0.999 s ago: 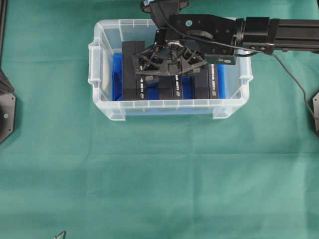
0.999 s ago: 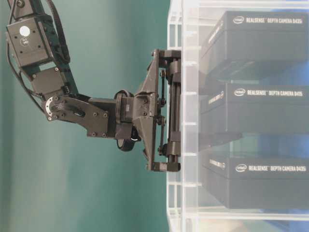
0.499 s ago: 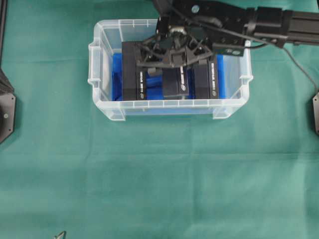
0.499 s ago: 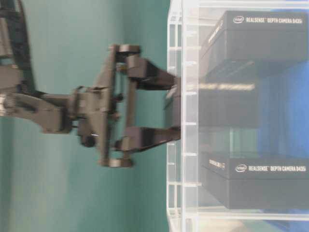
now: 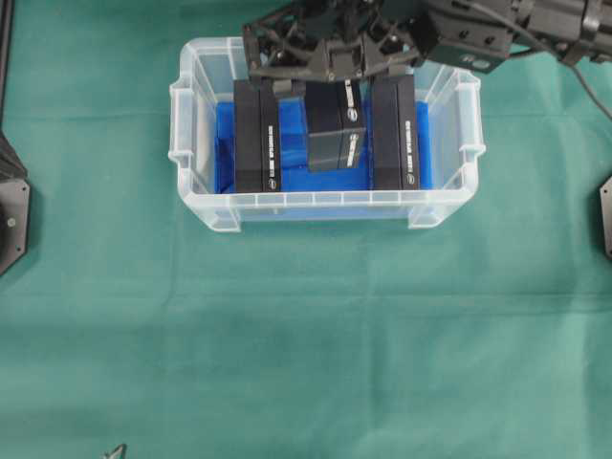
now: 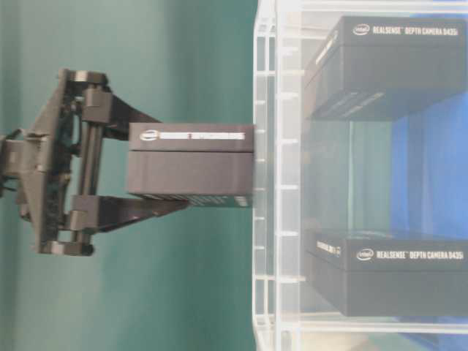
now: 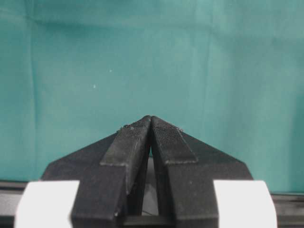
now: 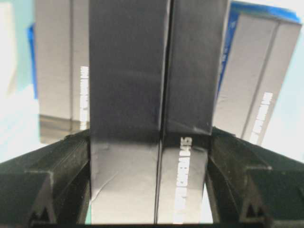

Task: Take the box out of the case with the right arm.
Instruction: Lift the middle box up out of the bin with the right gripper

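Between right gripper [image 6: 157,170] fingers [image 6: 121,208]: black box [image 6: 190,164], clamped, lifted above case [image 5: 196,129] rim, over middle gap. Case holds two more black boxes, left [image 5: 256,134] and right [image 5: 394,134], upright on blue lining [image 5: 222,143]. Left gripper [image 7: 150,124] closed, empty, over green cloth [image 5: 306,325].

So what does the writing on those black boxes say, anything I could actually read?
"intel REALSENSE DEPTH CAMERA D435i": upper box in the case, table-level view.
"intel REALSENSE DEPTH CAMERA D435i": lower box in the case, same view.
Held box in the right gripper: logo and a white line, too blurred to read.
Overhead and right wrist views: white print on the boxes, too small or blurred to read.
Left wrist view: none.
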Motion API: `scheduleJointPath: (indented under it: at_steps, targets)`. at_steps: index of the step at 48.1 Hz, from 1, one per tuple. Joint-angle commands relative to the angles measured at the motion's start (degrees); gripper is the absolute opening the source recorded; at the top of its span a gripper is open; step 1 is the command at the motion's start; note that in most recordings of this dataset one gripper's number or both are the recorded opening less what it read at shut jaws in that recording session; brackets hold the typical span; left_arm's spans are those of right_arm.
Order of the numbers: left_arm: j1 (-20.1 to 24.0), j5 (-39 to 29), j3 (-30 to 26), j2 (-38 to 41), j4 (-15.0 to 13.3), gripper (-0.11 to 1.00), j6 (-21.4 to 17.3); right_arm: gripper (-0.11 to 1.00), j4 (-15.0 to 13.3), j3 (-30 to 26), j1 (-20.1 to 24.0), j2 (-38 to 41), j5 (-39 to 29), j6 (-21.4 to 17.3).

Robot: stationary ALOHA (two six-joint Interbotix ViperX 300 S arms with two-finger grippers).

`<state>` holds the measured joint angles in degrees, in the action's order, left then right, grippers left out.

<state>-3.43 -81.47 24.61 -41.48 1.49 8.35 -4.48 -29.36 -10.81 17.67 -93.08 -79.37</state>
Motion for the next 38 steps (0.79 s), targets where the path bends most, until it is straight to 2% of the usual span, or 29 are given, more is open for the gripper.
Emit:
scheduleJointPath:
  at_steps: [1,38]
  targets:
    - [-0.18,0.26,-1.58,0.09,0.09,0.0,0.0,0.66,-0.35,-2.37,0.0,-3.34,-0.88,0.0]
    - [-0.26,0.18,-1.58,0.09,0.09,0.0,0.18,0.66,-0.79,-2.37,0.79,-3.34,-0.97,0.0]
